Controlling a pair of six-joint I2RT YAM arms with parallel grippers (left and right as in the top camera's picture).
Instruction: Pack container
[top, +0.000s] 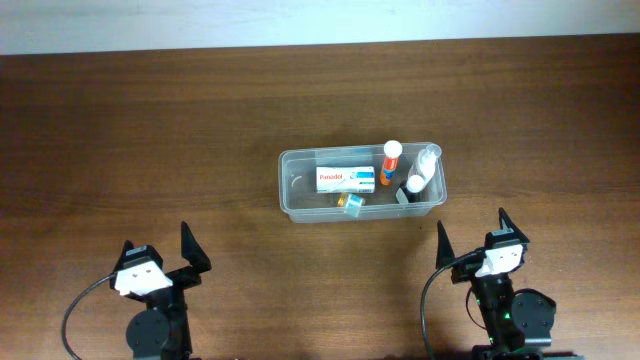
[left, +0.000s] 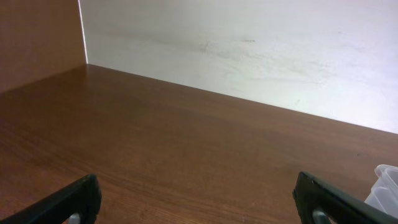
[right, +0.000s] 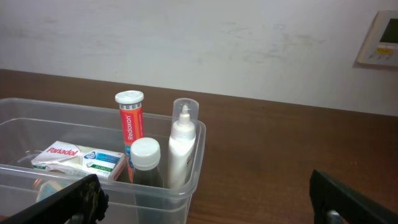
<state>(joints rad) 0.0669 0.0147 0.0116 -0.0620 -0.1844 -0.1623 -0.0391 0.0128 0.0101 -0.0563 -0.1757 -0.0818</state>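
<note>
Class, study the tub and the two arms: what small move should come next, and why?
Probably none: I would leave both arms parked. The Panadol box, orange tube, clear-capped bottle and white-capped bottle all sit inside the container. The overhead view shows no loose item outside it, and the left gripper and right gripper rest near the table's front edge, jaws open and empty.
</note>
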